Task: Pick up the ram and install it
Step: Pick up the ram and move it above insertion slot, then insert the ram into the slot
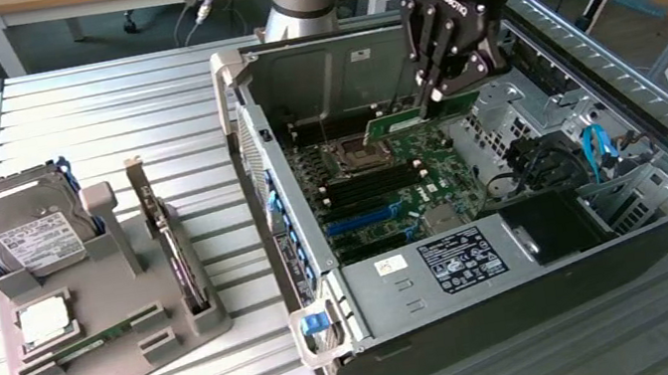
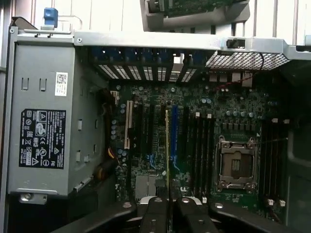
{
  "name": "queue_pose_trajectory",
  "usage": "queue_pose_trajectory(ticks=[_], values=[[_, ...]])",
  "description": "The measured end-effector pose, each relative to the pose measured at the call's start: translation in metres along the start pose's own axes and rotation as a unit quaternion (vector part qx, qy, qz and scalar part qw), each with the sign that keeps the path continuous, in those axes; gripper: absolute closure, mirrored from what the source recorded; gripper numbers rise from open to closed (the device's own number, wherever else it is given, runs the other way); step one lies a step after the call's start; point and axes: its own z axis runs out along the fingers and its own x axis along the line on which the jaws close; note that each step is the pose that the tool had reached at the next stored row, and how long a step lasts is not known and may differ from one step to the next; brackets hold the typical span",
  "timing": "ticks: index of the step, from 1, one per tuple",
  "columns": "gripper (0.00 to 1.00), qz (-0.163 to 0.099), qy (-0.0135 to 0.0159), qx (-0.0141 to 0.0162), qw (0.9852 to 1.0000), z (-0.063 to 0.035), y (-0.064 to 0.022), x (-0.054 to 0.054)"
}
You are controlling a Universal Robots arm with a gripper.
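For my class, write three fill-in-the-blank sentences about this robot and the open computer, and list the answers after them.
1. The pincer is ____ on the ram.
2. The held ram is coloured ____.
3. The grey tray that carries the hard drive holds ____ other ram stick.
Missing words: shut, green, one.

Bright outside, dim inside.
Even light falls on your table (image 1: 93, 105); the computer case (image 1: 330, 72) is shadowed inside, darkest in wrist view.
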Motion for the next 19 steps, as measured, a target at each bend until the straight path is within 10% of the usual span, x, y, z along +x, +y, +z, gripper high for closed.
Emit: queue_pose_trajectory(ticks=[8, 19], values=[[0.87, 0.000, 0.0025, -0.0001, 1.0000, 0.0048, -0.0128, -0.031], [0.87, 0.000, 0.0026, -0.0001, 1.0000, 0.0047, -0.0128, -0.033]])
